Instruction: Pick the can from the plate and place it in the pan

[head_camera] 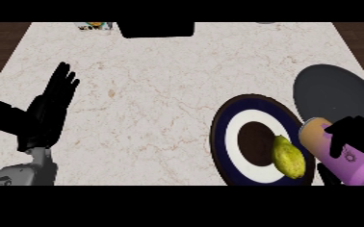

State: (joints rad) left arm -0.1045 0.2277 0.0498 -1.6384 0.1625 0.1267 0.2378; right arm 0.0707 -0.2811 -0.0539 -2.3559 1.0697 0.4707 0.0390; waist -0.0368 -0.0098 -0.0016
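Observation:
A purple can [328, 150] with an orange top lies tilted at the right edge of the plate [229, 139], a round dish with a dark blue rim, white ring and brown centre. My right hand [347, 133] is curled round the can from the right, hiding part of it. The pan [331, 92], dark grey and round, sits just beyond the plate at the far right. My left hand [51, 107] rests open at the left, fingers pointing up.
A yellow-green pear [288, 157] lies on the plate's right side, close to the can. A black box [156, 29] stands at the counter's back edge, with a small colourful packet [95, 26] to its left.

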